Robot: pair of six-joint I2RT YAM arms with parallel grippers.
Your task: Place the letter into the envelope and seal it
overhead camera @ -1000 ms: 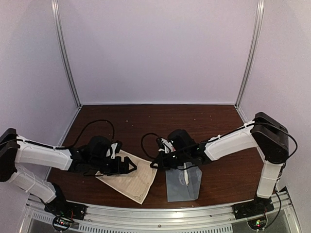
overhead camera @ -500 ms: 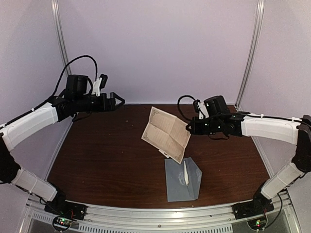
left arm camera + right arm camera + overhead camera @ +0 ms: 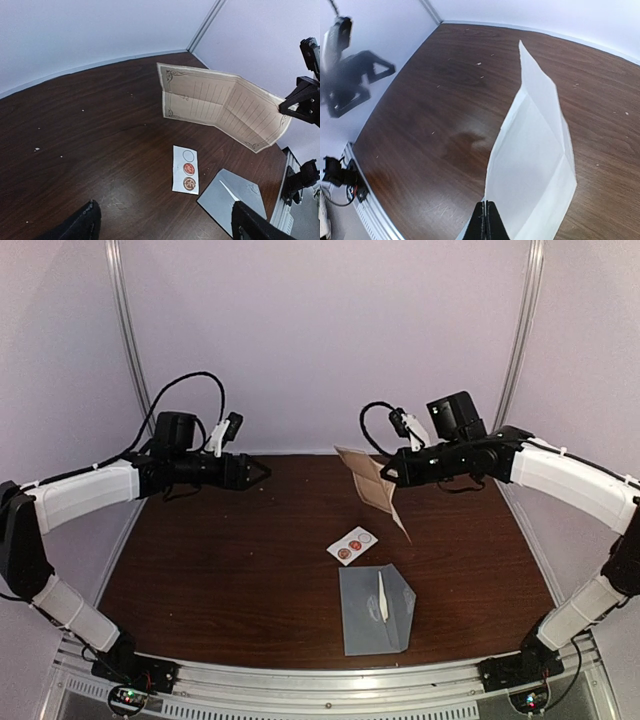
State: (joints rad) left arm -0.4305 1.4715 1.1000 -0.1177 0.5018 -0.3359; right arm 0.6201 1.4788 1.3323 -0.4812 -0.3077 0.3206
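Both arms held high, left claw (image 3: 261, 473) spread wide, right claw (image 3: 386, 476) pinched tight.

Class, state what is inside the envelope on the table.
The envelope hides its own inside behind paper. The letter is outside, held up by the right fingers.

The envelope (image 3: 377, 610) lay on the table (image 3: 220, 570) near its front edge, right of centre. The sticker card (image 3: 352, 544) lay just behind it, apart. The letter (image 3: 372, 483) hung above the table's far part at my right gripper (image 3: 385, 477), my left gripper (image 3: 262, 472) well to its left.
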